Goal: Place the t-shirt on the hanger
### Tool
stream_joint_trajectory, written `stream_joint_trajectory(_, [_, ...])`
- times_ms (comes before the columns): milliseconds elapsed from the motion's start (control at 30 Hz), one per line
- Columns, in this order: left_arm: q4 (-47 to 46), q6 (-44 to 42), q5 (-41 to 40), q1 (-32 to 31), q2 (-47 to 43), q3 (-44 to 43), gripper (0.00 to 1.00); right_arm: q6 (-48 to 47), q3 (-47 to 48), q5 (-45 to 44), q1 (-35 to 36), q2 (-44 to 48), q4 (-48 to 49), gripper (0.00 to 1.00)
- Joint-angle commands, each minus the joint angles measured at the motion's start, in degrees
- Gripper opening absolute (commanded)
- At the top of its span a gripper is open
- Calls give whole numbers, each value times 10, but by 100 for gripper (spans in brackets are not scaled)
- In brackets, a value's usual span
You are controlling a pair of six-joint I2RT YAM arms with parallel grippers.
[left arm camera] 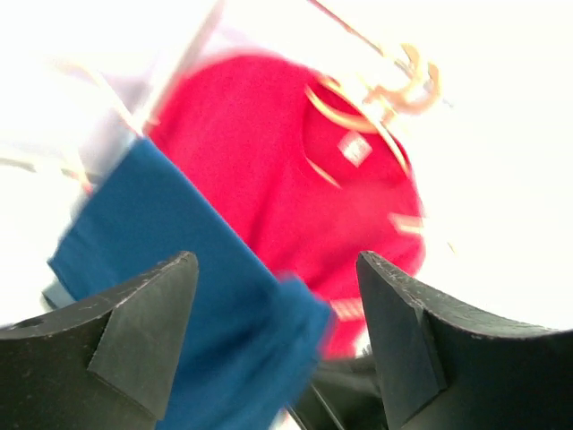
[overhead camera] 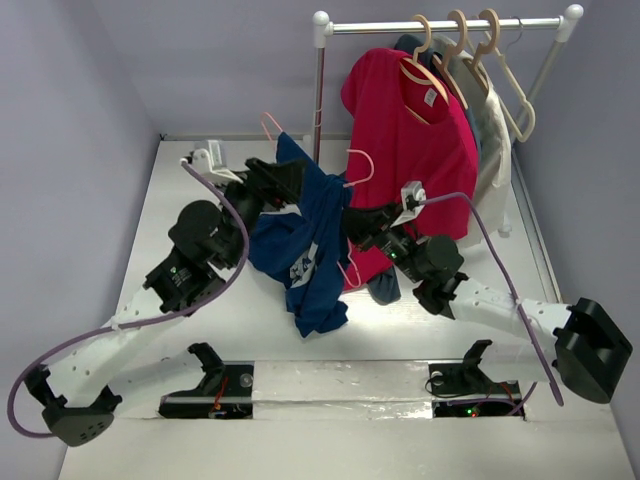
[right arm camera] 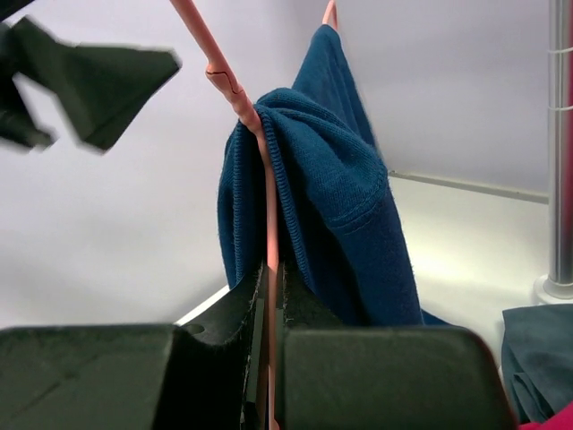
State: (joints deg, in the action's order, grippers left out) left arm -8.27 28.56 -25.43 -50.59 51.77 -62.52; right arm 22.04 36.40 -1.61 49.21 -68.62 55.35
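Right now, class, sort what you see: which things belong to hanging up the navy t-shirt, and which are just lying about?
In the job:
navy t-shirt
pink hanger
right hand, shut on the hanger
left hand, open

Just about:
red t-shirt
beige hangers
clothes rail
white garment
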Motion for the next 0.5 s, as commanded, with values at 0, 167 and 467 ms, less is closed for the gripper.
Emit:
stream_joint_trajectory(0, [4,-6,32,81,28,-28,68,4,-5,2,3,28,53,0])
stream_joint_trajectory(167, [0,3,86,135,77,-52,65,5,-5,13,3,44,40,0])
stream_joint_trajectory(467, [-81,2,110,158,104,-36,61,15,-11,37,3,48,35,0])
